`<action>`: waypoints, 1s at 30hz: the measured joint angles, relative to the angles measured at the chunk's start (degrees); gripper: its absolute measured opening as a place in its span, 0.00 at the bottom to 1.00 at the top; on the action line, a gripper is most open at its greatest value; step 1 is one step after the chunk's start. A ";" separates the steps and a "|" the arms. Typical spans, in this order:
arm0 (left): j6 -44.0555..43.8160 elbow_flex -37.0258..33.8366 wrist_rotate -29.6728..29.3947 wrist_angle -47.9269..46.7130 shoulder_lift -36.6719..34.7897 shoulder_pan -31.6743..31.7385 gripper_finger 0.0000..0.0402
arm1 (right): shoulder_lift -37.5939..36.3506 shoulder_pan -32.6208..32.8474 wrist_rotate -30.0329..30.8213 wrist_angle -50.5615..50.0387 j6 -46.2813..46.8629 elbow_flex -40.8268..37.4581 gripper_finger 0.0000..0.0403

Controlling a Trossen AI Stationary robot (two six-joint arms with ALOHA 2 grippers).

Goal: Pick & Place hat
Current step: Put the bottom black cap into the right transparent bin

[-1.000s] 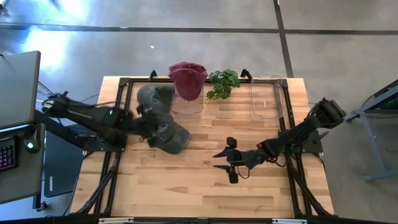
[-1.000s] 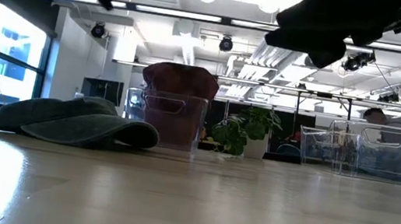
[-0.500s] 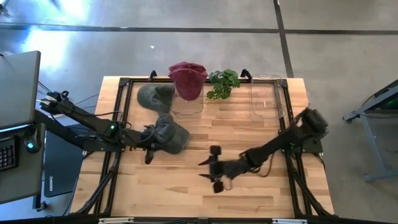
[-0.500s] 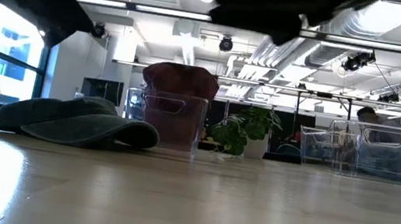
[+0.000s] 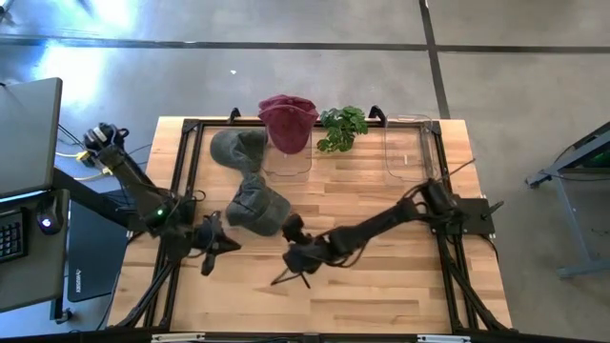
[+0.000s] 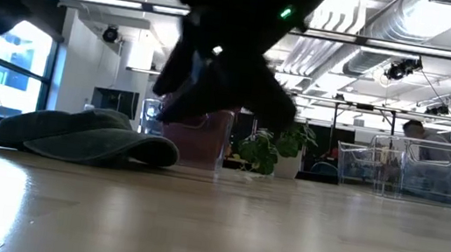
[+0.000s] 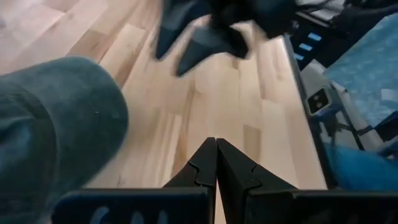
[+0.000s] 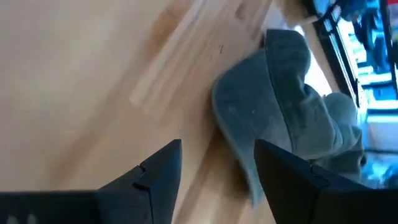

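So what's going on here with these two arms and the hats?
Nothing is being held right now. The right gripper is open and reaching across the wooden table toward the green cap, not yet touching it. The left gripper is shut and empty, sitting just beside that cap. A second green hat lies near the back, and a red hat sits on a clear bin.

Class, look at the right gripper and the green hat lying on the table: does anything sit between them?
Nothing visible does. The open right gripper faces the green hat across bare table.
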 joint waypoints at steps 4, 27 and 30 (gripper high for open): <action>-2.75 -0.01 -4.60 -0.42 1.54 -4.90 0.01 | 3.25 -2.49 2.97 2.99 -10.67 0.60 0.53; -6.07 0.00 -7.14 0.20 6.44 -8.86 0.01 | 12.05 -9.64 4.83 30.22 -20.01 0.60 0.29; -6.11 1.17 -9.78 -2.39 5.15 -8.84 0.01 | 12.20 -9.39 6.44 31.26 -15.75 0.60 0.09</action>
